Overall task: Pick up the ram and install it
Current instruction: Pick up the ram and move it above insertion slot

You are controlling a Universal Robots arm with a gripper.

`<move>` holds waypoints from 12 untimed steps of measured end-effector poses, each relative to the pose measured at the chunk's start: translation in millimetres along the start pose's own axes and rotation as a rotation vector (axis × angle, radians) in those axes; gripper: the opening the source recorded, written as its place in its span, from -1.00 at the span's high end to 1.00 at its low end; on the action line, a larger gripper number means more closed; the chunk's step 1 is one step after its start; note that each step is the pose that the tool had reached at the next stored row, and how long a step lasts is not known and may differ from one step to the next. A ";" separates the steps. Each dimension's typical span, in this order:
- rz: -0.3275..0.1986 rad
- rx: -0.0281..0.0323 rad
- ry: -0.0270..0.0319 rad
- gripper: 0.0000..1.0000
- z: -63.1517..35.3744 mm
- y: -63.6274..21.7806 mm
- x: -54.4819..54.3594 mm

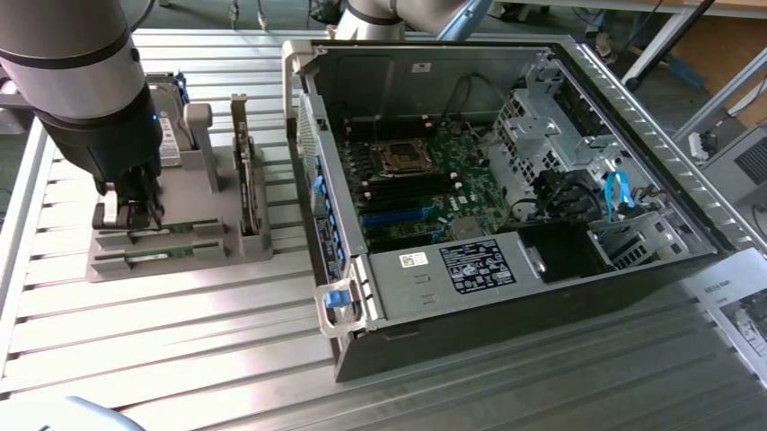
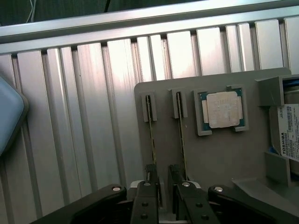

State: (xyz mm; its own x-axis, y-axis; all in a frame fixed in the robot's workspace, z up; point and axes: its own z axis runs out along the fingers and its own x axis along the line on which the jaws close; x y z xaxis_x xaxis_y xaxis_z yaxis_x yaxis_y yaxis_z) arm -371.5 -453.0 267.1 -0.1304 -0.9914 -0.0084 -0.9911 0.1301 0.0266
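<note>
The gripper point(image 2: 164, 183), fingers spread, hangs low over the gray holder point(image 2: 219, 158). The ram point(image 2: 181, 140) and its twin point(image 2: 151, 135) stand on edge in 2 slots, just beneath the fingertips.

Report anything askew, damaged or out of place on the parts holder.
Nothing stands out. The ram and its twin stand straight in their slots on the grey holder; the processor sits squarely in its recess.
</note>
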 end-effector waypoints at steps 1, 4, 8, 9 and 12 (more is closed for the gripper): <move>0.000 0.0002 -0.0001 0.52 0.6 0.0 0.0; 0.000 0.0003 0.0000 0.52 3.0 -0.1 0.0; -0.001 0.0006 0.0000 0.52 6.3 -0.2 0.1; -0.001 0.0007 0.0000 0.52 7.2 -0.2 0.1; -0.001 0.0009 -0.0001 0.52 9.7 -0.3 0.2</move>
State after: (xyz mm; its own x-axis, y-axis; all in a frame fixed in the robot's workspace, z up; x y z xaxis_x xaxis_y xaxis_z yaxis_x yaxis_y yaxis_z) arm -371.5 -453.1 257.4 -0.1293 -0.9916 -0.0085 -0.9913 0.1290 0.0257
